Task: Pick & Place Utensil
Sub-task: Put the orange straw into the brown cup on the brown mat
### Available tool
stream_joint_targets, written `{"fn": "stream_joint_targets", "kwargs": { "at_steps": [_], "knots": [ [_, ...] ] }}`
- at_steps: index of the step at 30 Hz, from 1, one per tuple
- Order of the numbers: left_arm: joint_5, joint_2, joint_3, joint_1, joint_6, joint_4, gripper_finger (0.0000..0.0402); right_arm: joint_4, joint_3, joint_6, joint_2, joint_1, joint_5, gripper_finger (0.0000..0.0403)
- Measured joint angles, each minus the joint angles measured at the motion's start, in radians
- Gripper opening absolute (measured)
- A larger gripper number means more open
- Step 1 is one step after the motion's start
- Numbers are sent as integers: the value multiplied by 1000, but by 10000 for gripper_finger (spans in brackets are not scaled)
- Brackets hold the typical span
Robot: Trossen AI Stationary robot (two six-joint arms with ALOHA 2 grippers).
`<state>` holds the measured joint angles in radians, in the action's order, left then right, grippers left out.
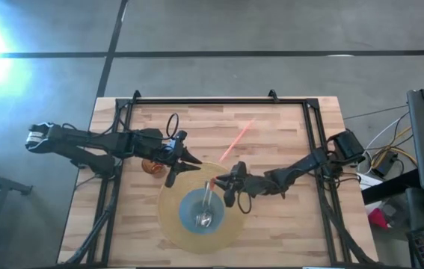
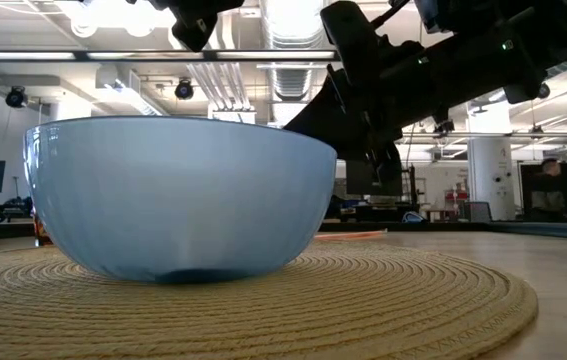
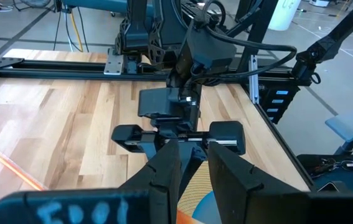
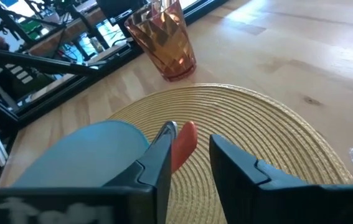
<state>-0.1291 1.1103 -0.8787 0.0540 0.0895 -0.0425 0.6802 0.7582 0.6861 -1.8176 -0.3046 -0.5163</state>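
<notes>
One spoon (image 1: 207,209) sits in the blue bowl (image 1: 191,213), handle leaning on the rim near the right gripper (image 1: 232,188), whose fingers stand apart around that orange-tipped handle end. Left gripper (image 1: 182,171) hovers beside the bowl, narrowly parted, holding nothing.

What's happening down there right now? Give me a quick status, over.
Right end effector open at the bowl's rim. Spoon lying in the blue bowl on the woven mat. Left end effector waiting beside it, empty. Amber cup clear of the work.
</notes>
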Motion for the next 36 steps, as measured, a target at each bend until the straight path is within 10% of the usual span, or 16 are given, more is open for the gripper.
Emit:
{"fn": "stream_joint_targets", "kwargs": {
  "at_steps": [16, 36],
  "knots": [
    [0, 0, 0, 0, -1, -4, 78, -467, 1, -235, 335, 62, 10, 130],
    [131, -86, 0, -48, -3, -96, 78, -762, 5, -625, 570, 485, 344, 159]
  ]
}}
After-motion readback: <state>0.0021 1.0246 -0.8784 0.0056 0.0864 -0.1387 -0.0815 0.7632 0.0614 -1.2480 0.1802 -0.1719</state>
